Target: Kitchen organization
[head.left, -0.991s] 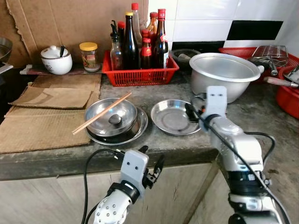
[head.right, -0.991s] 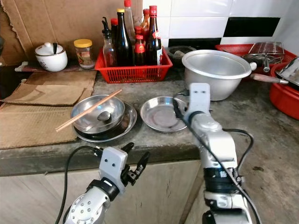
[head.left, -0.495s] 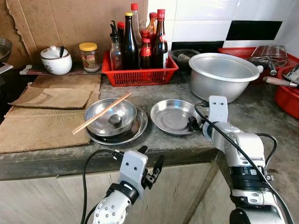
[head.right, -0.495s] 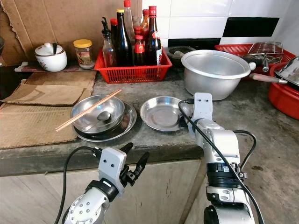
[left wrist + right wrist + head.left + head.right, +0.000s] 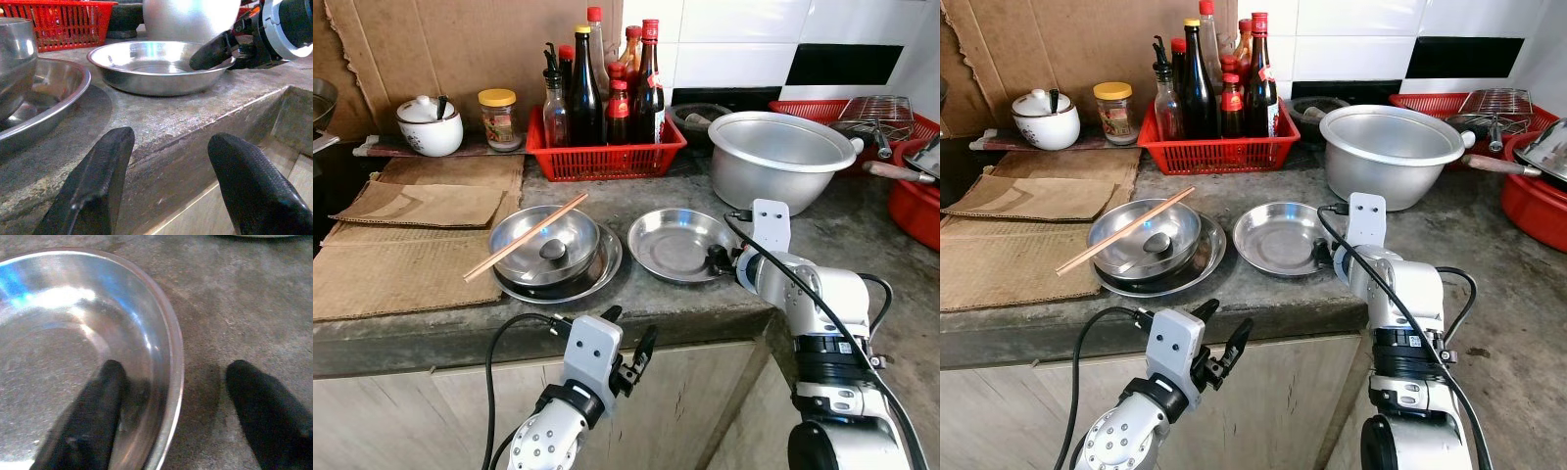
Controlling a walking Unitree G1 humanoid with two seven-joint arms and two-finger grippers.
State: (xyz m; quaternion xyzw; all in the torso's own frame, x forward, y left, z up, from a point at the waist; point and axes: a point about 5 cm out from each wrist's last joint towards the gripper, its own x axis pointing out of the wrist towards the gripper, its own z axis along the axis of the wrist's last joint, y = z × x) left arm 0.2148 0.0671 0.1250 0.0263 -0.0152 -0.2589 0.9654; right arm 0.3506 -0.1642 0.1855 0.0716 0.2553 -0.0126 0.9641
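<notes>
Right gripper (image 5: pixel 173 416) astride plate (image 5: pixel 58 347) rim

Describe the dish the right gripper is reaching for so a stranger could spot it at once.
On the grey stone counter, before the red basket of bottles, lies a shallow round steel plate. The right gripper straddles its rim. Unlike the stacked steel bowls with chopsticks beside it, it is empty and alone.

Home kitchen: sauce bottles (image 5: pixel 607 83), steel dishes (image 5: pixel 677 245), tiled wall (image 5: pixel 744 39).
</notes>
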